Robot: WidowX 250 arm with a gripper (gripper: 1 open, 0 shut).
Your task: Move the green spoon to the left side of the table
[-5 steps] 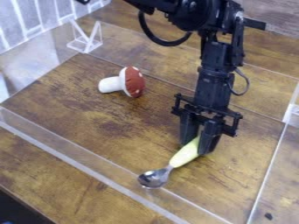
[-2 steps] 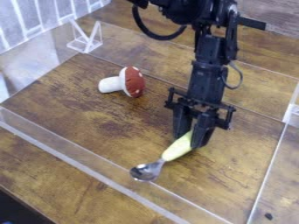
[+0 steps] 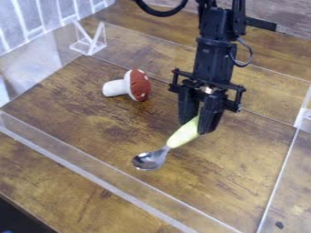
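Jaws pinched on the upper handle end of the green spoon by the gripper, bowl hanging low over the table; judged light, stiff, slippery, best gripped mid-handle.

Looks like a robotics lab or test cell rather than a home. Dark wood-plank bench fenced by low clear acrylic walls, forming a closed work pen. Black robot arm with exposed cabling reaching down from above. Props of a staged trial laid out on the planks: toy mushroom with red cap, small green spoon. Clear acrylic stand at the back edge, pale railing-like bars behind, too blurred to identify further.
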